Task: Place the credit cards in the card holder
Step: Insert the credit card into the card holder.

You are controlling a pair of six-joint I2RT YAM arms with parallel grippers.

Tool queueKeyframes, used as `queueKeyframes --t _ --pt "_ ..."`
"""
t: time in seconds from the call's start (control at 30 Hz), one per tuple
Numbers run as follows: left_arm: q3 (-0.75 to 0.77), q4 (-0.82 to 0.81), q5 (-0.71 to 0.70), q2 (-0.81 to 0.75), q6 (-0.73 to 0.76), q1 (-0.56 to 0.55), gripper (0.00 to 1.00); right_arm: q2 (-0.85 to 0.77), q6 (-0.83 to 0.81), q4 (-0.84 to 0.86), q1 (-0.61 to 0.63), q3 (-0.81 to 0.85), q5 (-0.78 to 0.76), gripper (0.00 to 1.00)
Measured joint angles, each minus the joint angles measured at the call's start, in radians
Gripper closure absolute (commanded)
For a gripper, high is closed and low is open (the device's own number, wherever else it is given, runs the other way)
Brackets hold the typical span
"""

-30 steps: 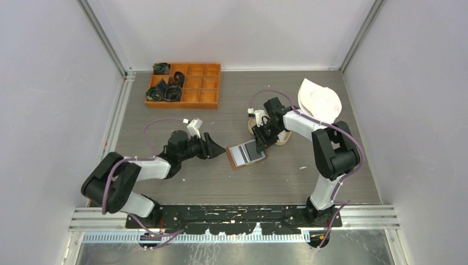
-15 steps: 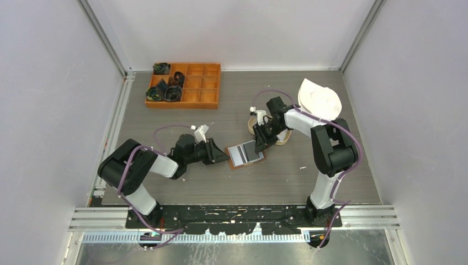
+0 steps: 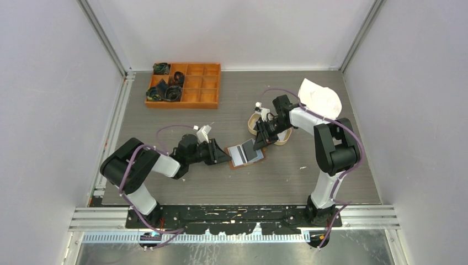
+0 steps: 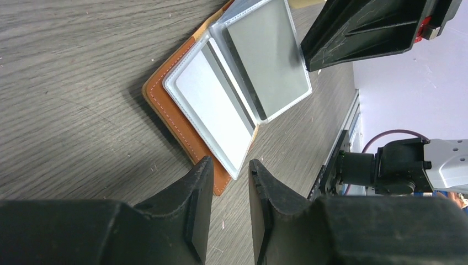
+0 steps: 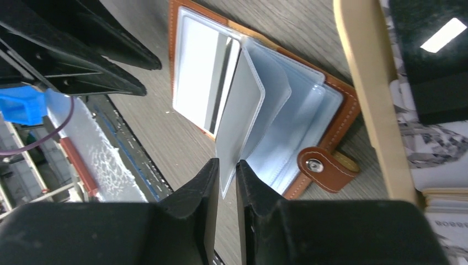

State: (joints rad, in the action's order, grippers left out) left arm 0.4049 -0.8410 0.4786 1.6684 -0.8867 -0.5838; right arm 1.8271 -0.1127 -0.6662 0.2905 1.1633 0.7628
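The brown card holder (image 3: pixel 245 155) lies open on the table, its clear sleeves up. A white-grey card (image 4: pixel 212 110) sits in its left sleeve. My left gripper (image 3: pixel 225 157) is low at the holder's left corner, jaws a little apart around that corner (image 4: pixel 229 172), gripping nothing. My right gripper (image 3: pixel 258 144) is shut on the edge of a clear sleeve leaf (image 5: pixel 237 121) and holds it raised (image 5: pixel 225 178). The strap with its stud (image 5: pixel 325 168) lies beside the tray. A black card (image 5: pixel 436 55) and a patterned white-grey card (image 5: pixel 436 149) lie in the tray.
The oval wooden-rimmed tray (image 5: pixel 364 83) stands just clear of the holder's far right side, partly under my right arm (image 3: pixel 253 126). An orange compartment box (image 3: pixel 185 85) with dark items stands at the back left. A white cloth (image 3: pixel 320 98) lies at the back right.
My left arm has swung right and down until its gripper reached the holder's left corner. My right gripper has risen slightly with the sleeve leaf.
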Motion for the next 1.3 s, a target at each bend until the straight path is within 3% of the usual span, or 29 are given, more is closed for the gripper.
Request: queueKeyframes --t 0.43,1.3 --pt "0.001 0.027 -0.021 -0.034 0.003 -0.005 0.68 0.061 0.073 0.041 -0.005 0.000 0.167 0.67" --pt "0.010 0.068 -0.062 -0.095 0.005 -0.014 0.67 0.113 0.199 0.158 0.062 -0.024 0.299 0.47"
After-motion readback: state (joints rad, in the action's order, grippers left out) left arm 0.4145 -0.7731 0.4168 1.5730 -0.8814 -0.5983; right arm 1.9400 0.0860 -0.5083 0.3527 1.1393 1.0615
